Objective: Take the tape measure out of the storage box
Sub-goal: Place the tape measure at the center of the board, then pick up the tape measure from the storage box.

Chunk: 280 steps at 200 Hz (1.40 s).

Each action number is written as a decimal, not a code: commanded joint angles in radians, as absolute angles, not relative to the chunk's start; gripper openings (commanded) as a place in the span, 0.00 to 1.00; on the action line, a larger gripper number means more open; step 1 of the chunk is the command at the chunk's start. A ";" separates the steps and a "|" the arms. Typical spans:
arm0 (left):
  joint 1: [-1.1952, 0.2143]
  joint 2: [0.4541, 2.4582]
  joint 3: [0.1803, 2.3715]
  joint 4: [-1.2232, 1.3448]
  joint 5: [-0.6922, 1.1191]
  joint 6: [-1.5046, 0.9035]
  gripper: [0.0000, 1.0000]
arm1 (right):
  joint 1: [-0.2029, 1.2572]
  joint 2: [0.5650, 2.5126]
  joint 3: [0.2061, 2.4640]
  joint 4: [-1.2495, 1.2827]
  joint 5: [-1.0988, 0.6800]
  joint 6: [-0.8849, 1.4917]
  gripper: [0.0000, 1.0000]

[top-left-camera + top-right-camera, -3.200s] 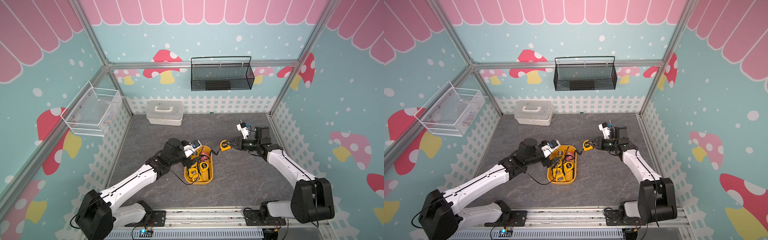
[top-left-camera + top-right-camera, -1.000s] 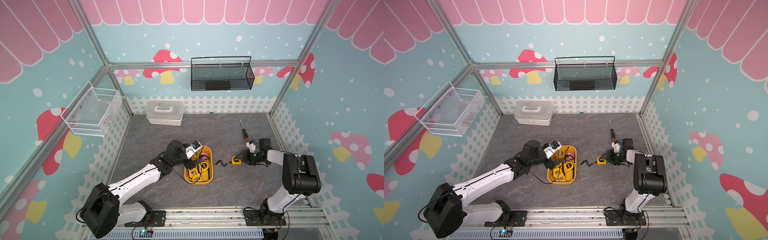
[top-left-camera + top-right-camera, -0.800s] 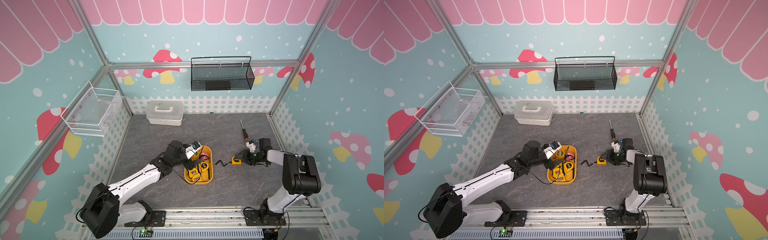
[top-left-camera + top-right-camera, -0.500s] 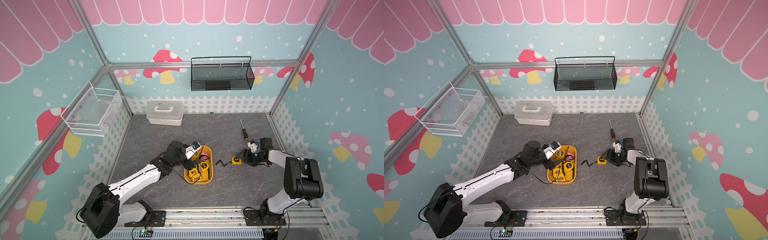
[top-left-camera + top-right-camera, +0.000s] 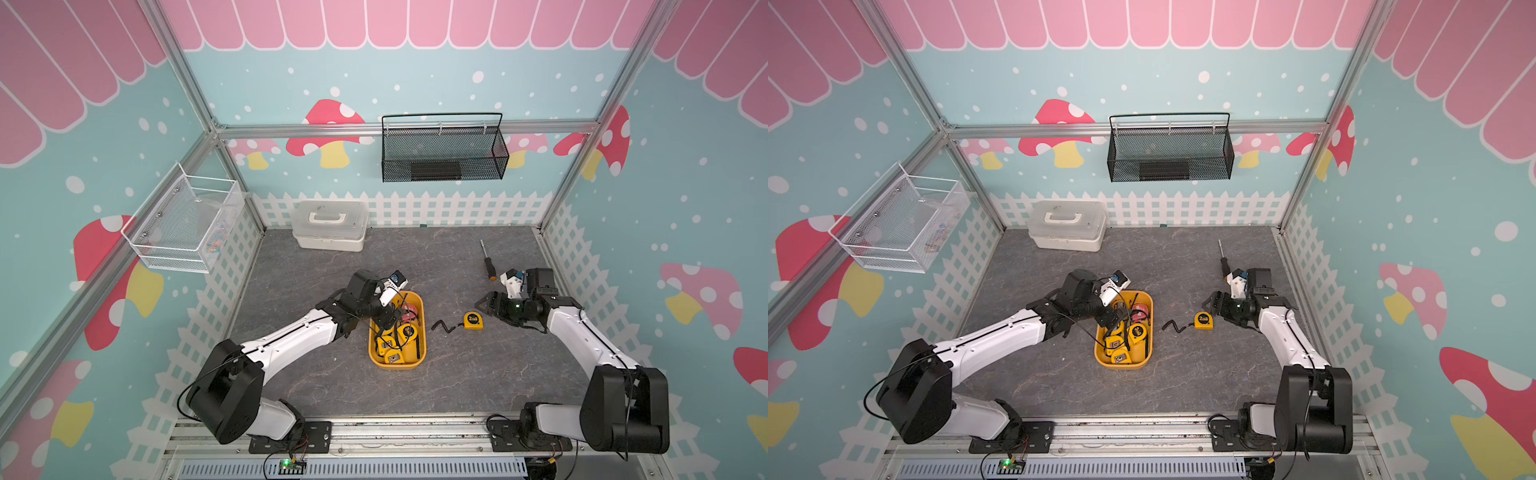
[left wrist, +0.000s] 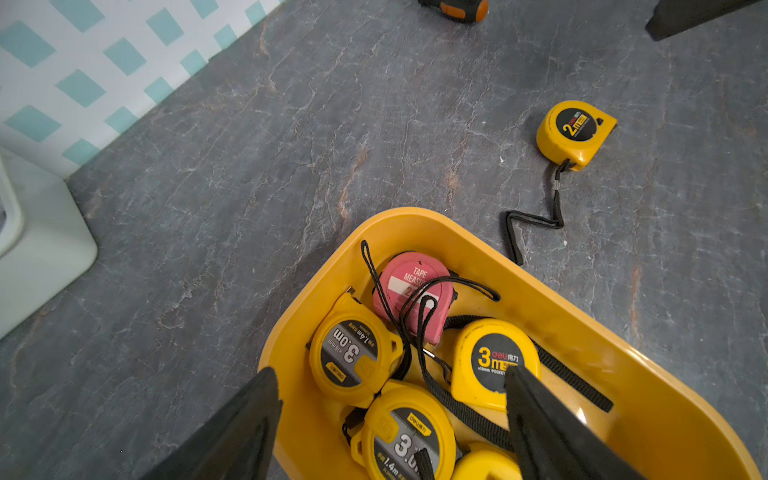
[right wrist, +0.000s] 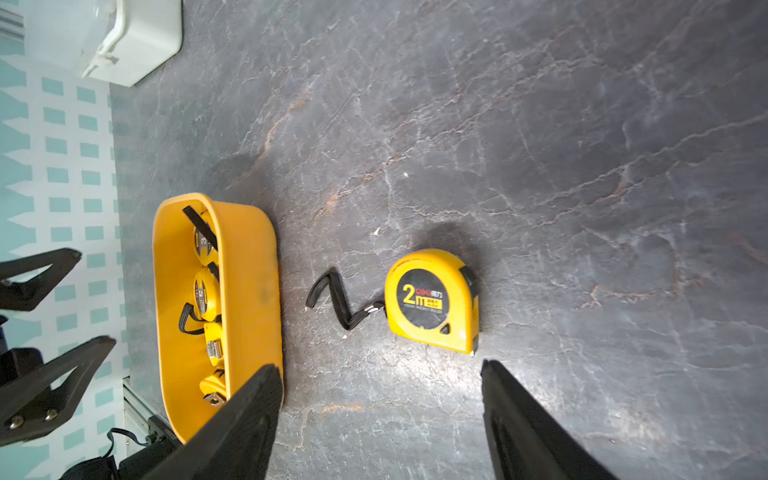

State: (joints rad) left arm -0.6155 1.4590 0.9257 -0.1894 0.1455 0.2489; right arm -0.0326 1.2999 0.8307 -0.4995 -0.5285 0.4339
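Reaching low over the tabletop, how is the right hand sitting?

Its jaws are standing wide and gripping nothing; the right arm is stretching in from the side; the tape measure is lying flat just ahead of that hand, untouched, outside the storage box, with its black strap trailing toward the box.

And the left hand?

It is dipping over the box, jaws spread and empty; the other tape measures are resting inside beneath it.

What is surrounding them?

Grey stone-look surface; a screwdriver is lying behind the right hand; a white lidded case is sitting by the mushroom-painted back wall; a black mesh basket is hanging on it.
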 commanded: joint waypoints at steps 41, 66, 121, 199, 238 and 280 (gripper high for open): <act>-0.623 1.524 1.042 -0.397 0.177 0.091 0.86 | 0.012 1.264 0.885 -0.566 -0.505 0.408 0.77; -0.672 1.533 1.017 -0.415 0.184 0.059 0.87 | 0.014 1.280 0.880 -0.554 -0.516 0.408 0.77; -0.727 1.654 1.073 -0.488 0.198 0.055 0.88 | 0.014 1.304 0.873 -0.534 -0.540 0.408 0.77; -0.767 1.750 1.146 -0.515 0.129 0.080 0.94 | 0.014 1.317 0.860 -0.526 -0.540 0.402 0.77; -0.779 1.772 1.153 -0.523 0.127 0.079 0.91 | 0.015 1.331 0.855 -0.519 -0.545 0.402 0.77; -0.784 1.797 1.170 -0.529 0.118 0.068 0.89 | 0.014 1.336 0.847 -0.509 -0.548 0.403 0.77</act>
State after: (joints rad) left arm -0.7761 1.7714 1.1339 -0.5125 0.1326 0.0738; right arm 0.0078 1.3235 0.8650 -0.5213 -0.5388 0.4152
